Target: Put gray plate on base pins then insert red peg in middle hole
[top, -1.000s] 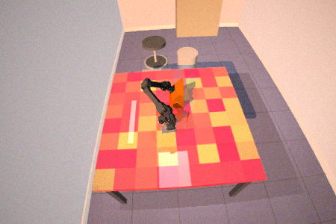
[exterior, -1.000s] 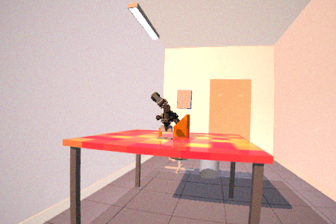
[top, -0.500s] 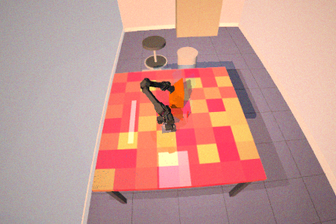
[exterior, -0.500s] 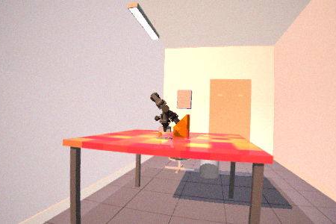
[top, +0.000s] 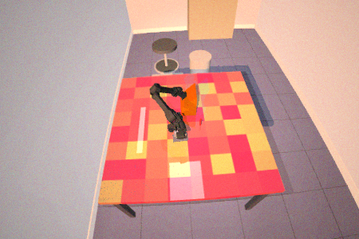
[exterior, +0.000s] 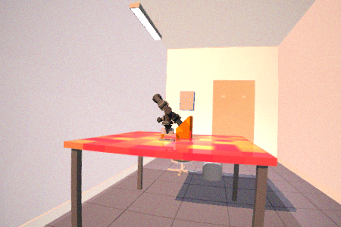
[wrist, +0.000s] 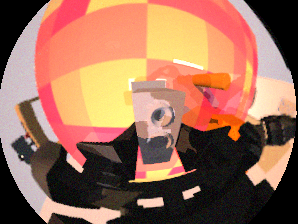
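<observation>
My gripper [top: 181, 135] [exterior: 167, 131] [wrist: 152, 120] is shut on the gray plate [wrist: 150, 116], low over the base. The plate's holes face the camera in the wrist view. The pale gray base [top: 180, 139] [exterior: 167, 140] [wrist: 148, 85] lies on the table under the gripper; only its far end shows past the plate in the wrist view. The pins are hidden, so I cannot tell whether the plate touches them. The peg, looking orange in this light, stands to the right of the plate in the wrist view [wrist: 212, 81]; the arm hides it in the top view.
An orange wedge-shaped block [top: 191, 101] [exterior: 185, 132] stands on the table close to the arm, behind the base in the top view. The table [top: 235, 179] [exterior: 170, 150] has a red, orange and yellow checkered top. A stool [top: 164, 46] and a bin [top: 200, 60] stand beyond it.
</observation>
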